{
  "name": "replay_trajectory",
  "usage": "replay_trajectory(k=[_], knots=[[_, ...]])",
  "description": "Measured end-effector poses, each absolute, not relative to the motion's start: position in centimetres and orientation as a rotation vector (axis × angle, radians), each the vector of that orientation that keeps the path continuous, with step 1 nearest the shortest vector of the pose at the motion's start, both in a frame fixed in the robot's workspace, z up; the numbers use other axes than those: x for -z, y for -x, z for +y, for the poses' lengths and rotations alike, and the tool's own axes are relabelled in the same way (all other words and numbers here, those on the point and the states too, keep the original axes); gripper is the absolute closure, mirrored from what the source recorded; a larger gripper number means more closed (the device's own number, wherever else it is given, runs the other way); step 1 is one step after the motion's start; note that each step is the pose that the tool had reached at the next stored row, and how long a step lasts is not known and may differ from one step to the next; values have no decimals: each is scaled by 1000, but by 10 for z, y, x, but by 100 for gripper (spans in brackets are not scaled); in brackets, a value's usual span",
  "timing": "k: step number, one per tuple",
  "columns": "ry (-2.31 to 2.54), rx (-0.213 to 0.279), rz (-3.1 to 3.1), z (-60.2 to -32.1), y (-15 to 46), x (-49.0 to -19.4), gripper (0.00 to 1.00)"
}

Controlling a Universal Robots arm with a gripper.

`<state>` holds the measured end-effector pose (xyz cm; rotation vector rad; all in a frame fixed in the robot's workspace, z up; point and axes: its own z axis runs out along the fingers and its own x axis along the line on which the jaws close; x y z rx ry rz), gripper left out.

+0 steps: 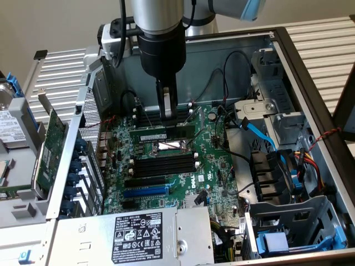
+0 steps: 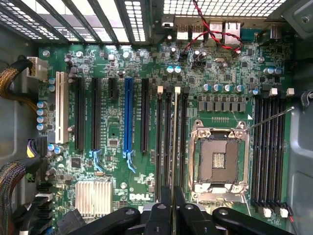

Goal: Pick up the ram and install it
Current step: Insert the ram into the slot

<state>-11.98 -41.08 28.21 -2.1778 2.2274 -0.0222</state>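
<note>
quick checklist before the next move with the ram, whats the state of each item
1. Gripper shut on the ram: ok.
2. Ram running parallel to the memory slots beside the CPU socket: ok.
3. Ram lined up over one particular slot: cannot tell.
4. Ram pressed fully home: not yet.
5. White end clips open: cannot tell.
6. Red and black wires apart from the ram: ok.
</note>
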Motion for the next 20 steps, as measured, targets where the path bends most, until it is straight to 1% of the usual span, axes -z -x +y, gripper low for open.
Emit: replay_trajectory(k=[20], knots=[[2183, 35, 2233, -411, 120, -266, 87]])
